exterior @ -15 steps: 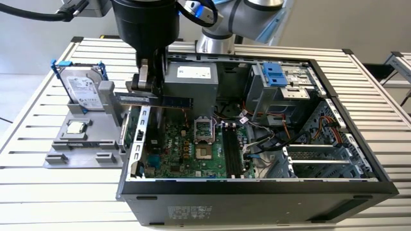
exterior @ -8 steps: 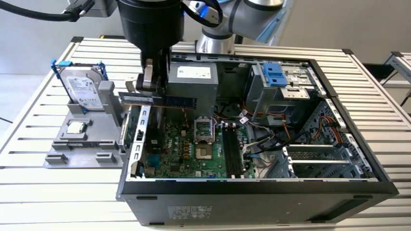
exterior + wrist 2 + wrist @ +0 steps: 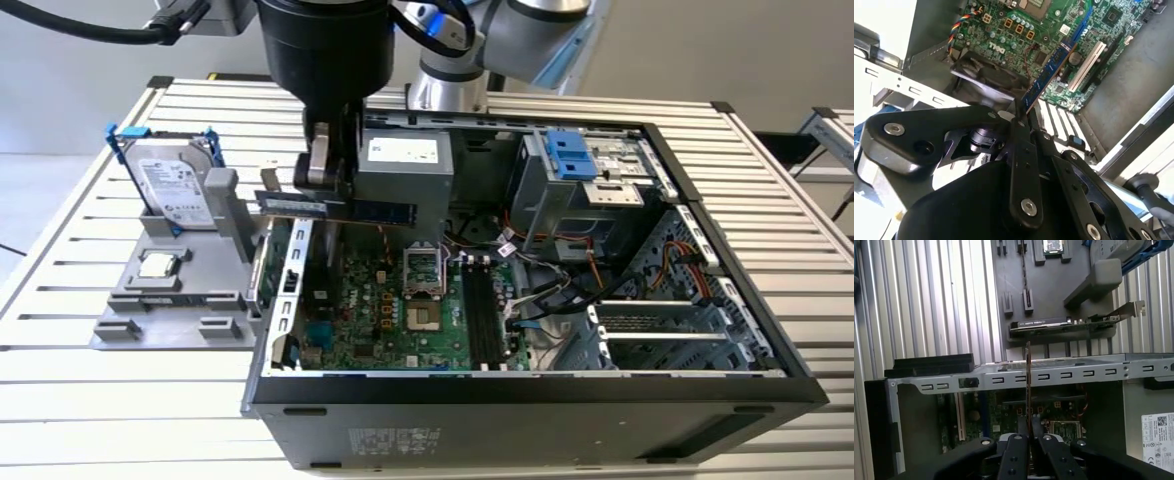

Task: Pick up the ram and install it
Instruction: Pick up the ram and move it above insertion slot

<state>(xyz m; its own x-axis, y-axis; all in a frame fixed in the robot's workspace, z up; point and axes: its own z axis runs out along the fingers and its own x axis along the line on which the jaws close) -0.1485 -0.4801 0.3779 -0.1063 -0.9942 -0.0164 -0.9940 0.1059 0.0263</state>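
Arm points straight down over open computer case (image 3: 534, 388), at exterior view's left side. Gripper (image 3: 320, 190) jaws clamped on ram (image 3: 380, 211). Ram long, thin, bluish stick with dark chips, held level in air above motherboard (image 3: 387, 310) edge.

In the second wrist view, you cannot see the held end of the ram (image 3: 1049, 75): it disappears between the closed fingers (image 3: 1024, 150) of the gripper (image 3: 1021, 114). The first wrist view turns just the ram's thin edge to you, so its chips and label are out of sight. In the exterior view the arm (image 3: 327, 50) is cut off by the top edge, and the gripper covers part of the ram's length. The memory slots (image 3: 478, 305) there are too small for you to tell how their latches stand. The hard drive (image 3: 1119, 250) and processor chip (image 3: 1052, 245) run off the first wrist view's edge.
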